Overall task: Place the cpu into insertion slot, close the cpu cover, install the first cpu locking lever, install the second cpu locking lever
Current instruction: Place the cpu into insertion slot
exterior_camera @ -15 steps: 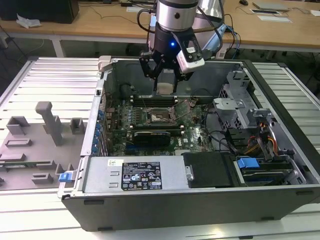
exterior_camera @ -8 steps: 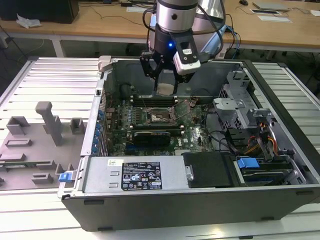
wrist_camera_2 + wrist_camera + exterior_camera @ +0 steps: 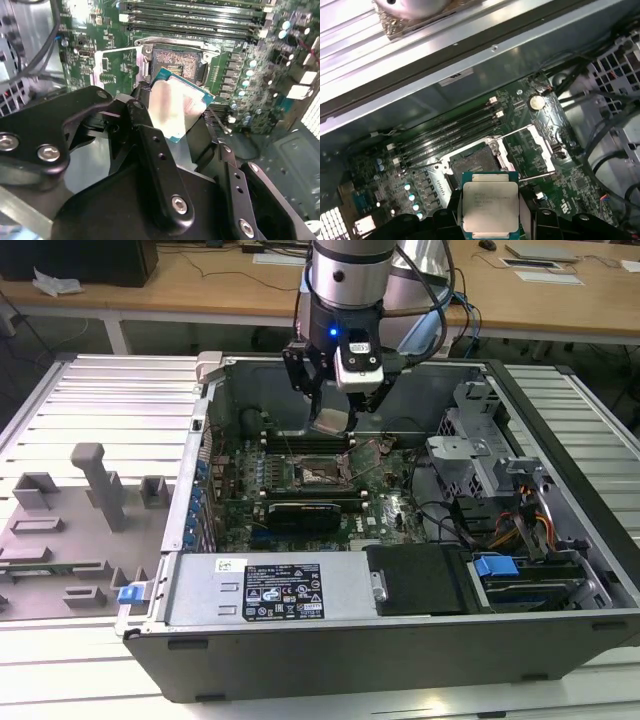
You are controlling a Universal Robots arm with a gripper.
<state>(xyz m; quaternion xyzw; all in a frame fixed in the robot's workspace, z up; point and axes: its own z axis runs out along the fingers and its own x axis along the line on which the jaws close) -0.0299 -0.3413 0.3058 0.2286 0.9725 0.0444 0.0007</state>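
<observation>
above the open grey steel computer case (image 3: 420, 650), the jaws are clamped on the small flat square silver-topped cpu (image 3: 490, 207), gripping two opposite edges and holding it clear of the board. the step in hand appears to be cpu placement. the square dark-rimmed insertion slot (image 3: 472, 162) lies empty below, with its thin grey metal cpu cover (image 3: 541, 144) swung open beside it. seating calls for a level, corner-matched descent. the case holds the green circuit board (image 3: 395, 508) and long black memory slots (image 3: 450, 127).
</observation>
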